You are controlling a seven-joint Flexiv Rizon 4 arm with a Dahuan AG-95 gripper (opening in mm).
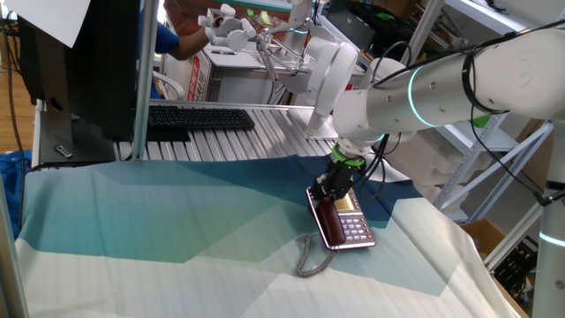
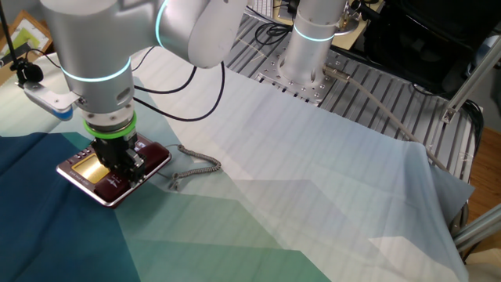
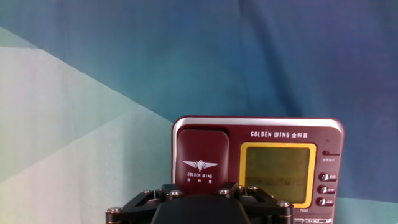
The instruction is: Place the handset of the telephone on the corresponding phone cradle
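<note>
The maroon telephone lies on the blue-green cloth, with silver keypad and yellowish display. The dark red handset lies along its left cradle bay, apparently seated flat. It also shows in one fixed view and the other fixed view. The grey coiled cord trails off the near end. My gripper stands straight down over the handset's display end, jaws at about the handset's width on either side of it. In the hand view the gripper body hides the fingertips.
A black keyboard lies on the slatted table at the back left, beside a metal post. The arm's base stands behind the cloth. The cloth's edge drops off at the right.
</note>
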